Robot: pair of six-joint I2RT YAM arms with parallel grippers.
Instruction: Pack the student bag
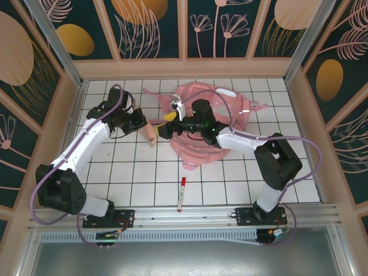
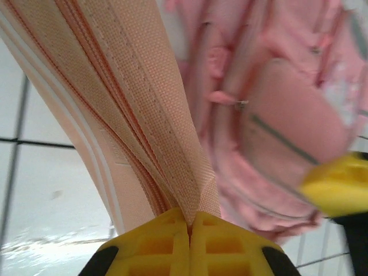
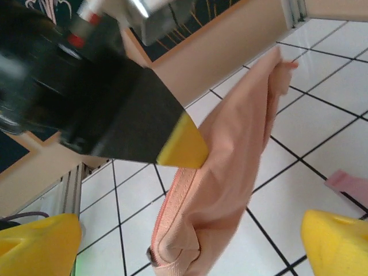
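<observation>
Nearest to you, a pen with a red cap (image 1: 181, 192) lies by itself on the white tiled surface (image 1: 132, 178), well apart from everything else.

A bit farther in, your left hand (image 2: 190, 230) has its yellow fingers pressed tight together. They are pinching the cloth of a peach pouch (image 2: 132, 115). The pouch's zip runs along one side. From above you cannot tell if its low end touches the surface.

Your right hand (image 3: 184, 250) is just beside the left one. Its fingers are spread wide. One yellow tip sits on each side of the pouch's lower end, and neither tip is squeezing it.

Behind both hands, the student bag (image 1: 218, 115) lies flat on the surface, in the middle and a little to the right, close to the far wall. Your right arm reaches across its near part. A pink strap sticks out on each side of the bag.
</observation>
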